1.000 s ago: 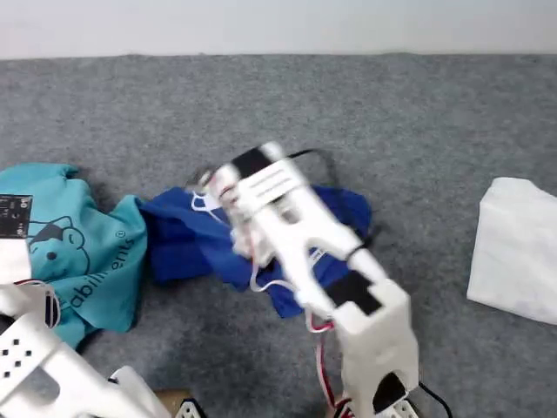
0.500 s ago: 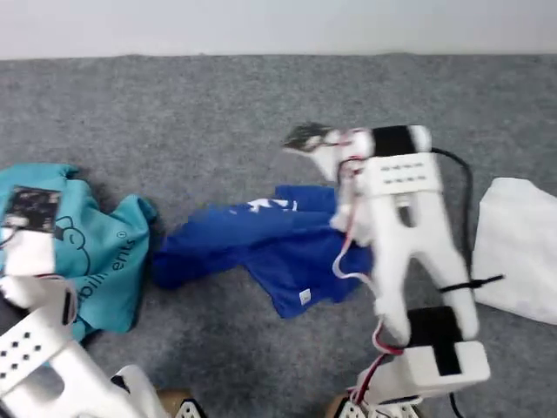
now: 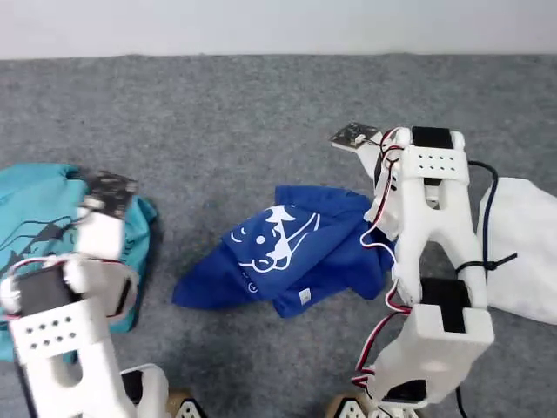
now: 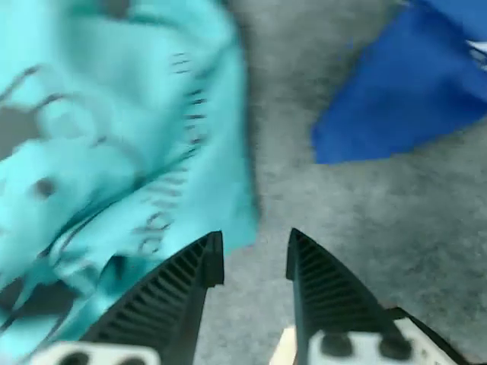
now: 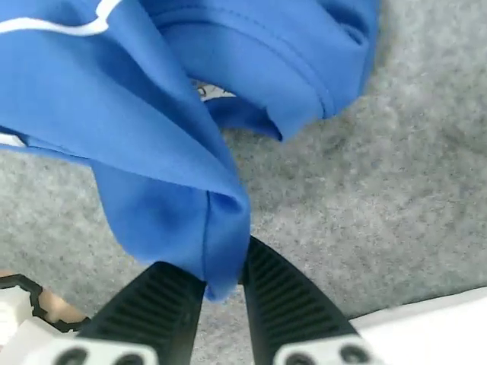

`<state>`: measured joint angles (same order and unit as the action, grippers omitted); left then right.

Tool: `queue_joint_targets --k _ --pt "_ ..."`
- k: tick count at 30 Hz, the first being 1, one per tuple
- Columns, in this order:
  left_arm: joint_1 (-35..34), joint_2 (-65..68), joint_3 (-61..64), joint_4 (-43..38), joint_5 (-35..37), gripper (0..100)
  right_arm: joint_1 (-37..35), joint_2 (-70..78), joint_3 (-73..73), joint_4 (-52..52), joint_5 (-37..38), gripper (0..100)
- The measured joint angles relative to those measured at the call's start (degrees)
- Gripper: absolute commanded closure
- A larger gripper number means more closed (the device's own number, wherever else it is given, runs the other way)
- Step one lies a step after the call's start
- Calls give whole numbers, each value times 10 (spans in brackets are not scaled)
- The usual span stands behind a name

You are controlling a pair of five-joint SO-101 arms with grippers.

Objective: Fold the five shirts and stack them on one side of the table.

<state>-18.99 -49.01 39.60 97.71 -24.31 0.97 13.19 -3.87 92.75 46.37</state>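
Teal shirt (image 3: 35, 218) at left edge, white shirt (image 3: 526, 248) at right; pinches centre blue shirt (image 3: 287, 248) in right gripper (image 5: 226, 268); holds left gripper (image 4: 255, 243) spread above teal hem.

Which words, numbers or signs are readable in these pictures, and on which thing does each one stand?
No text can be read with certainty.
On the teal shirt: dark lettering along the print, too blurred to read.
On the blue shirt: small white marks, perhaps lettering, beneath the white drawing, too small to read.
On the white label at the blue shirt's edge: too small to read.
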Motion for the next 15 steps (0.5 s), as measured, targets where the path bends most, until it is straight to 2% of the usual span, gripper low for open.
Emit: queue_joint_targets --k 3,5,15 --pt "59 -1 16 -26 0 774 2 0 -25 25 -1 989" --pt "82 10 39 -52 -1 770 12 0 -45 40 -1 989" --pt "104 253 68 -177 -58 771 55 0 -74 77 -1 989"
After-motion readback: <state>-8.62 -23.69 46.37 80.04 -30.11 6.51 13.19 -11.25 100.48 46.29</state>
